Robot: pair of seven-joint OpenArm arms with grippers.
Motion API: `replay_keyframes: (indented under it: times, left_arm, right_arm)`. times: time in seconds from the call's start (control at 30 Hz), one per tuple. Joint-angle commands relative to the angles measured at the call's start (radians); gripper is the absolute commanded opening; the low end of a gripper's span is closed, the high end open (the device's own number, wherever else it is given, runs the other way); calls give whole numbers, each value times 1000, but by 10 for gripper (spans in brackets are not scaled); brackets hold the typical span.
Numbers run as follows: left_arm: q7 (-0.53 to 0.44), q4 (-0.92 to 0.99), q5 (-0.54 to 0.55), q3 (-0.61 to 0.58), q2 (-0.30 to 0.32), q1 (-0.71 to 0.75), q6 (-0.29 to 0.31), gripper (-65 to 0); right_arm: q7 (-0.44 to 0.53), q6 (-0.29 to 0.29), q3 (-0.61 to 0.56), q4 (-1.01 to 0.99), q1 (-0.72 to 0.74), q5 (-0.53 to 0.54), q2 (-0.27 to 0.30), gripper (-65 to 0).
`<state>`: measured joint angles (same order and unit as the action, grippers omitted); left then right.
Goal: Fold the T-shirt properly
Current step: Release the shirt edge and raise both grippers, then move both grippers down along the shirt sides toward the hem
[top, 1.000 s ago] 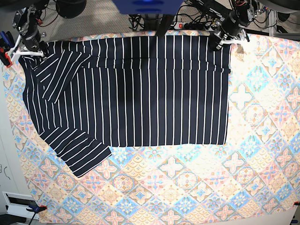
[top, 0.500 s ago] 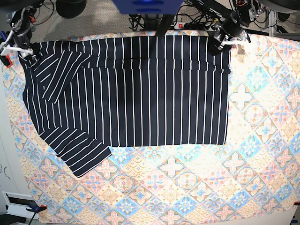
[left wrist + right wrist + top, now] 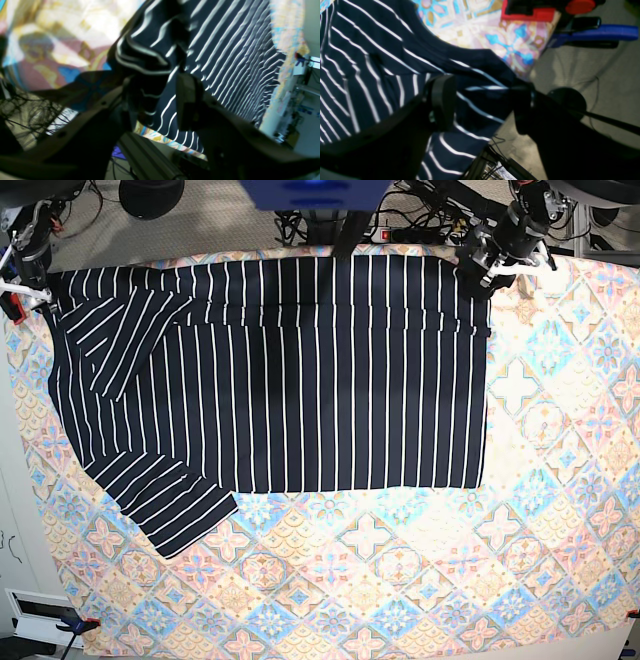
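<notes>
The dark navy T-shirt (image 3: 300, 380) with thin white stripes lies spread across the back half of the table, with one sleeve folded in at top left and the other sticking out at lower left. My left gripper (image 3: 488, 270) is at the shirt's top right corner. In the left wrist view, bunched shirt fabric (image 3: 155, 62) sits between its fingers (image 3: 187, 100). My right gripper (image 3: 35, 285) is at the top left corner. In the right wrist view the shirt edge (image 3: 480, 87) shows between its fingers (image 3: 442, 102).
The floral-tile tablecloth (image 3: 400, 580) covers the table. A red clamp (image 3: 532, 12) and a blue clamp (image 3: 595, 32) grip the cloth's edge beside my right gripper. Another clamp (image 3: 72, 625) is at the front left corner. Cables and arm bases (image 3: 320, 210) stand behind the table.
Both grippers moved outward along the back edge, right gripper toward the table's corner. The shirt's top edge lies about as it did before.
</notes>
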<state>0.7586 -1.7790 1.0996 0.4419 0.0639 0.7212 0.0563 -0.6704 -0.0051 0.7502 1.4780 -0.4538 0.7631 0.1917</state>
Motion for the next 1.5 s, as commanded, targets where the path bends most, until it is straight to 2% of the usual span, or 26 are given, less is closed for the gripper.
replay_keyframes:
  times: [0.0,0.23,0.37,0.5,0.67,0.8,1.0,1.23,1.47]
  left_arm:
    - [-4,-26,6,5,4,13,10,-408]
    - [-4,-54,1,5,6,-62,10,-410]
    - [-4,-51,0,-1,47,-156,10,-413]
    - [0,-45,-5,-1,78,-257,10,-413]
    - [60,94,-62,2,113,-426,10,-412]
    - [62,227,-74,2,133,-544,10,-411]
    - [62,365,-154,-1,141,-719,10,-408]
    - [58,574,-278,-2,136,-917,10,-408]
    - [28,709,-387,-2,110,-1032,10,-408]
  right_arm:
    - [18,6,9,25,-3,5,19,-297]
    - [10,6,-16,129,33,5,19,-297]
    - [-87,6,-76,145,95,5,52,-297]
    - [-139,6,-134,141,160,5,58,-297]
    - [-151,6,-249,140,218,5,105,-297]
    - [-151,6,-326,140,267,5,133,-297]
    - [-151,6,-404,131,329,5,156,-297]
    - [-151,6,-456,45,378,5,156,-297]
    - [-150,6,-466,34,381,5,156,-297]
